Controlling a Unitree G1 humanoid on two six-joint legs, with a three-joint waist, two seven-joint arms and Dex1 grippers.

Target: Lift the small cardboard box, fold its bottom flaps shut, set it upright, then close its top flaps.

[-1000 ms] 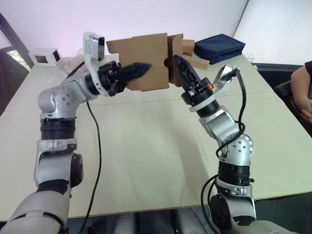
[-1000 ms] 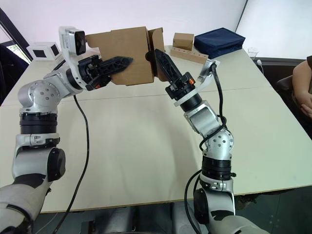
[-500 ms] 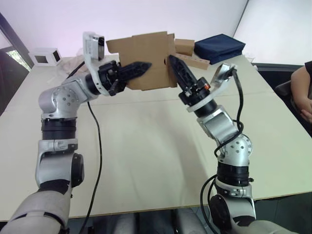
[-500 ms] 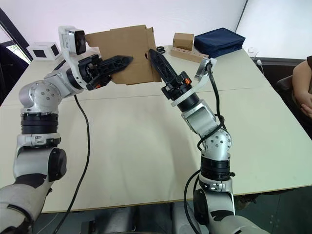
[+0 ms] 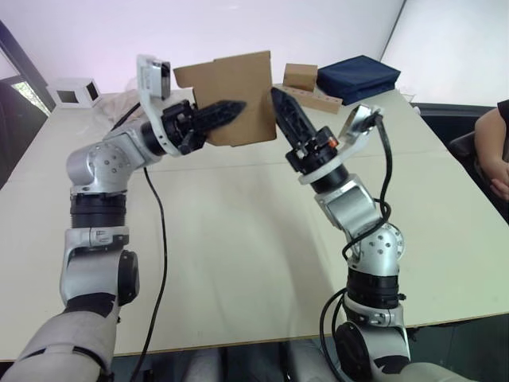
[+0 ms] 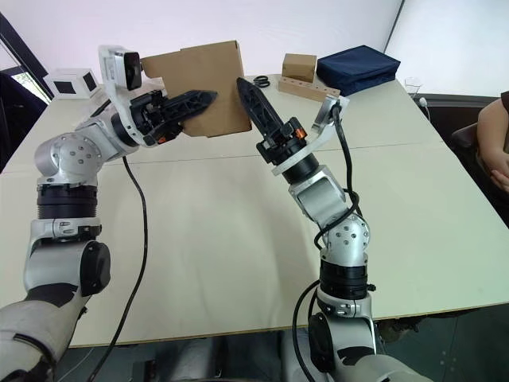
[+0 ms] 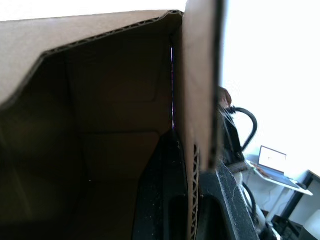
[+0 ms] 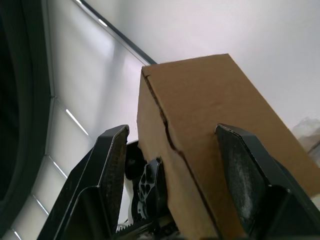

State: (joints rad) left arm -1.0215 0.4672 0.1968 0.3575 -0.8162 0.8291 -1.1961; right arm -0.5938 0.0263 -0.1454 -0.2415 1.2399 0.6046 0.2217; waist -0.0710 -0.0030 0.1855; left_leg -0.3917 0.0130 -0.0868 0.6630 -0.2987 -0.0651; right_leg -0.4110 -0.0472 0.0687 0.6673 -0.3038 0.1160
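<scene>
1. Small cardboard box (image 5: pixel 238 95) held in the air above the far part of the table (image 5: pixel 238 239); end flaps on its right-hand side lie folded flat, seam visible in the right wrist view.
2. Left gripper (image 5: pixel 227 111) has its jaws clamped on one box wall, one finger inside, one outside.
3. Right gripper (image 6: pixel 253 99) sits against the folded end; jaws spread open, holding nothing.
4. Step judged: bottom flaps being pressed shut; next calls for turning the box upright and setting it down without the flaps springing open.
</scene>
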